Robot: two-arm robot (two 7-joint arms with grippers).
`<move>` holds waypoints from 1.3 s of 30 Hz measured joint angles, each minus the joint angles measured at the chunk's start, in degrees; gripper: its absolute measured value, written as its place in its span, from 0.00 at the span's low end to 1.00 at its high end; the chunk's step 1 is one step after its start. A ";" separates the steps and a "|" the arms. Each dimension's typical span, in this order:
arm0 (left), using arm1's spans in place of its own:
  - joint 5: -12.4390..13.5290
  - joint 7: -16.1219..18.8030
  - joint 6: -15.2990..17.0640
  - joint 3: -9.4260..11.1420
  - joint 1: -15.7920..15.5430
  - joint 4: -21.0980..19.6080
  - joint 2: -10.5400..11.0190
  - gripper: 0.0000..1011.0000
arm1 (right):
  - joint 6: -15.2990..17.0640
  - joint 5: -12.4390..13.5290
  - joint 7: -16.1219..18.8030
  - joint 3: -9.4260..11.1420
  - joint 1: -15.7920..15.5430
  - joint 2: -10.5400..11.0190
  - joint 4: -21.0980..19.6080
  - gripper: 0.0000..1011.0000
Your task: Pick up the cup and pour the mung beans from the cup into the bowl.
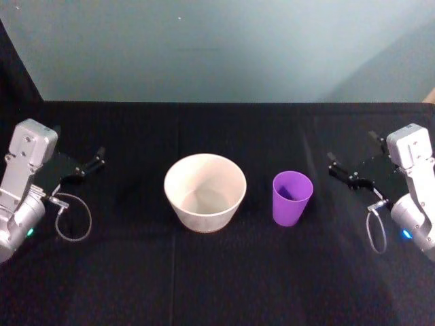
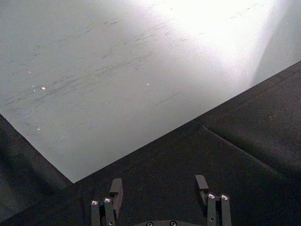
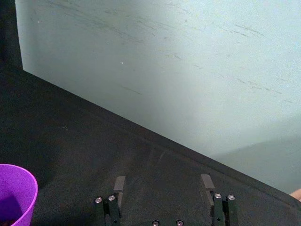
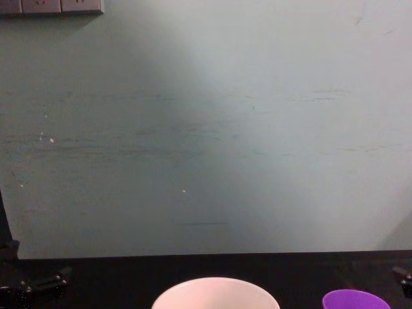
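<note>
Nothing grasped yet: the purple cup stands upright on the black tabletop just right of the bowl, my right gripper near it with fingers spread, my left gripper parked far left, fingers also apart; next, I judge, reach and close around the cup

The left arm stands at the left edge of the head view. Its wrist is bent so that the left jaws reach forward and inward over the counter. They are spread wide and hold nothing, and the left wrist view shows the two fingers well apart. The right arm mirrors this pose at the right edge, with the right jaws angled forward and inward. They too are spread and empty, their fingers parted. In the chest view, the tips of both sets show at the lower corners.
</note>
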 joint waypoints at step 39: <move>0.00 0.00 0.00 0.00 0.00 0.00 0.00 0.99 | 0.00 0.00 0.00 0.00 0.00 0.00 0.00 0.99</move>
